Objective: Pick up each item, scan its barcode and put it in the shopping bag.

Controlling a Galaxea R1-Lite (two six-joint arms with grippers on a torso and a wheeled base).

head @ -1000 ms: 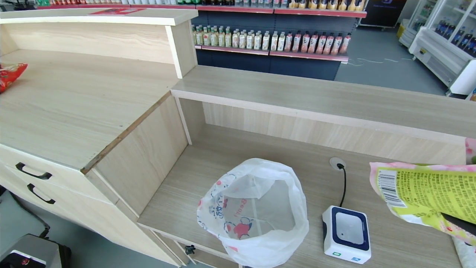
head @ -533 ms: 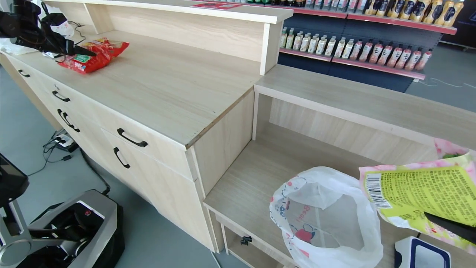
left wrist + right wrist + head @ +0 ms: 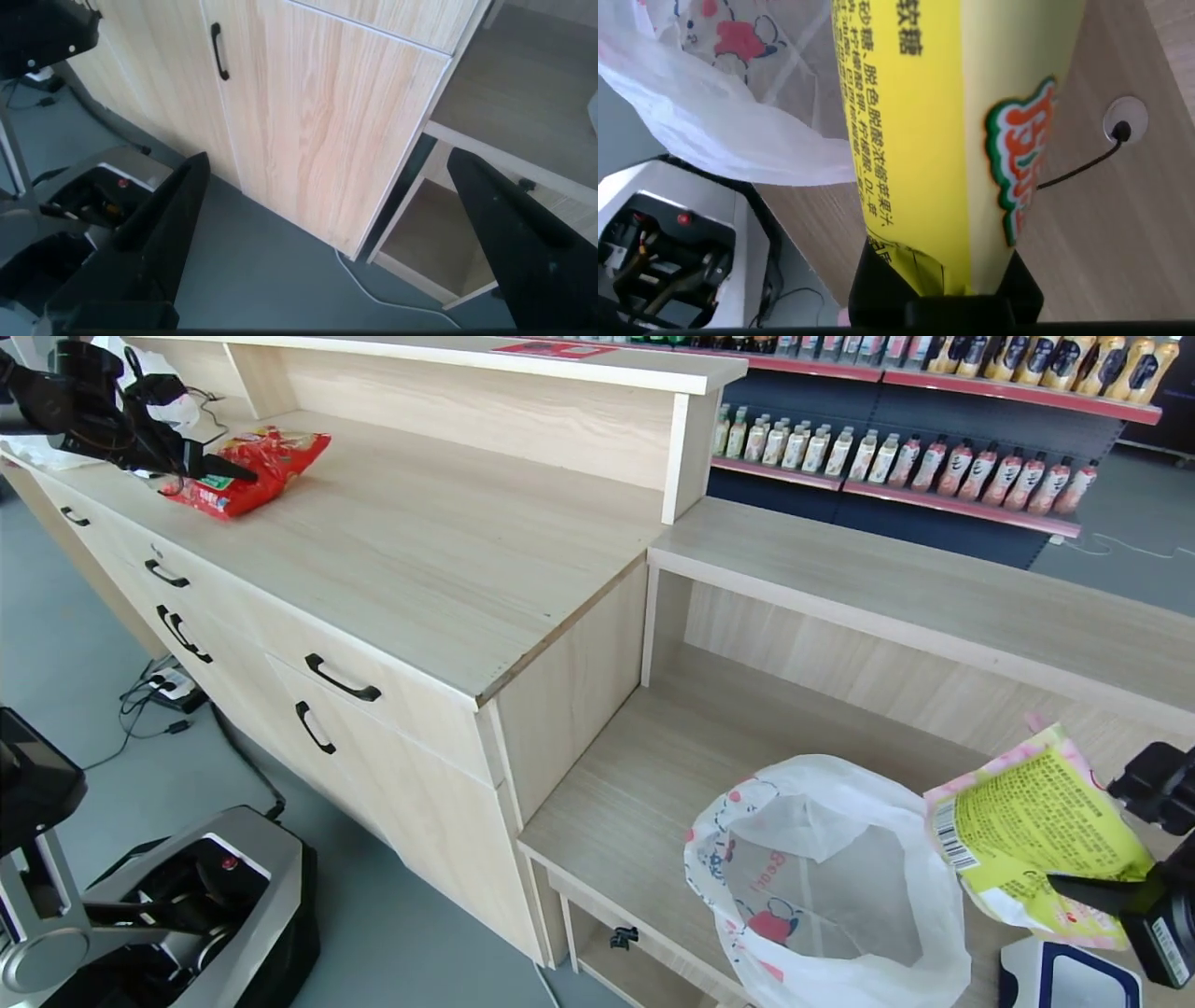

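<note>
My right gripper (image 3: 1064,879) is shut on a yellow-green snack bag (image 3: 1027,821) with pink edges, held tilted with its barcode facing left. It hangs just right of the white shopping bag (image 3: 822,896), which stands open on the low shelf, and above the scanner (image 3: 1064,982). In the right wrist view the snack bag (image 3: 915,121) runs up from the right gripper (image 3: 934,280), with the shopping bag (image 3: 710,103) beside it. A red snack bag (image 3: 247,471) lies far left on the high counter. My left gripper (image 3: 327,159) is open, in front of the cabinet doors.
The high counter (image 3: 420,551) has drawers with black handles below it. A raised ledge (image 3: 887,588) runs behind the low shelf. A black robot arm with cables (image 3: 93,420) reaches to the red bag. The scanner's cable goes into a hole (image 3: 1125,131) in the shelf.
The head camera has swung left, bringing the high counter and red bag into view. My right gripper has turned the snack bag from flat to more on edge, close by the shopping bag's rim.
</note>
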